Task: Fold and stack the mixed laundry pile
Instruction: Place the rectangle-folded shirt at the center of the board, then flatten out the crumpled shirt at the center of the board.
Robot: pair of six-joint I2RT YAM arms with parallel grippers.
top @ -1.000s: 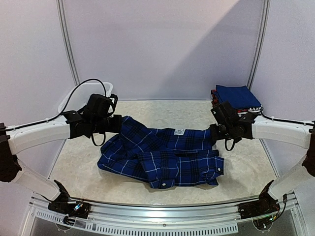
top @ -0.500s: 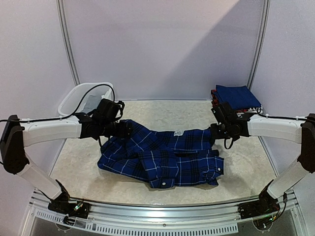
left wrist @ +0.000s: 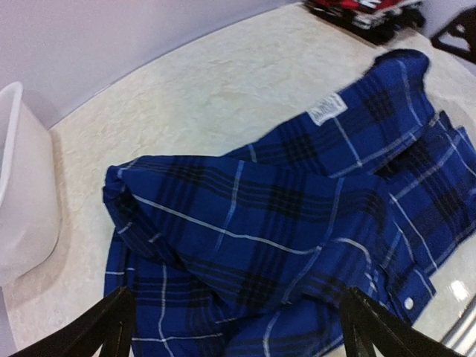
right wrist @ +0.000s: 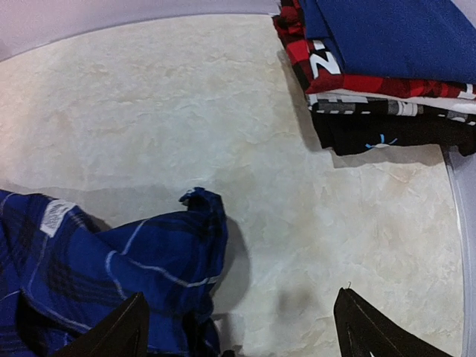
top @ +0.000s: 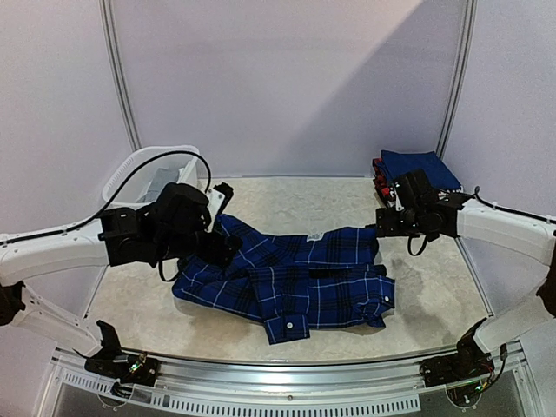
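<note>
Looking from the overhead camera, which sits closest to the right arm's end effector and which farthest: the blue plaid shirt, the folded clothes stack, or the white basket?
Measured from the right end effector:
1. blue plaid shirt, its edge right at the tips, on the left side.
2. folded clothes stack, just behind, in the far right corner.
3. white basket, across the table at the far left.

Top camera: fixed high, near side, angled down across pale marbled tabletop [top: 287, 195]. Wrist cameras look down from close; all three share the crumpled dark-blue plaid cloth shirt [top: 295, 278] (white neck label [left wrist: 325, 110] too).
</note>
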